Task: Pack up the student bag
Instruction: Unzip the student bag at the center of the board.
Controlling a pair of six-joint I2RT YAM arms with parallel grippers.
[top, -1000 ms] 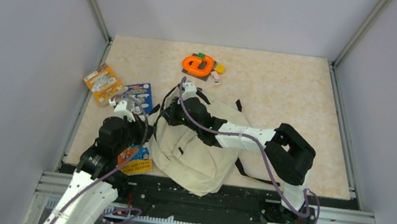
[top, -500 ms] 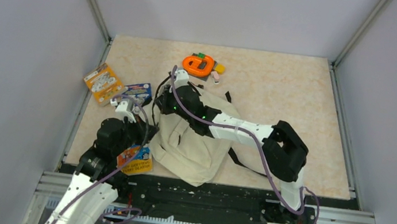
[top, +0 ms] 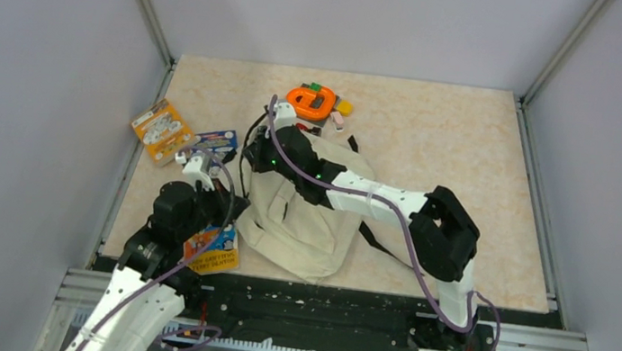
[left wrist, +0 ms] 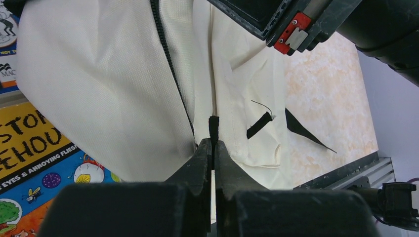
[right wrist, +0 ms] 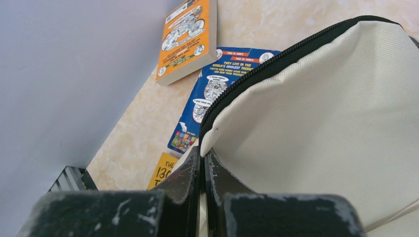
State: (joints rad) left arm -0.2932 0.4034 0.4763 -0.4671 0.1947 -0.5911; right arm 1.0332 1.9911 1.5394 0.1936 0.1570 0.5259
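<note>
The student bag [top: 310,221], a cream backpack with black straps, lies at the middle of the table. My left gripper [top: 230,208] is at its left side. In the left wrist view the gripper [left wrist: 213,144] is shut on a black zipper pull [left wrist: 213,126] at the end of the zip line. My right gripper [top: 268,144] reaches across the student bag to its far-left corner. In the right wrist view the gripper [right wrist: 202,150] is shut on the cream fabric edge [right wrist: 210,136] just beside the black zipper [right wrist: 276,59]. The inside of the student bag is hidden.
An orange book [top: 162,129] and a blue book [top: 214,146] lie at the left edge, near the left wall. A yellow-and-blue book [top: 214,252] lies under my left arm. An orange ring-shaped item [top: 312,101] with small yellow and pink pieces sits at the back.
My right gripper has moved left and toward the back, pulling the bag's corner with it. The bag has shifted left. My left arm has barely moved.
</note>
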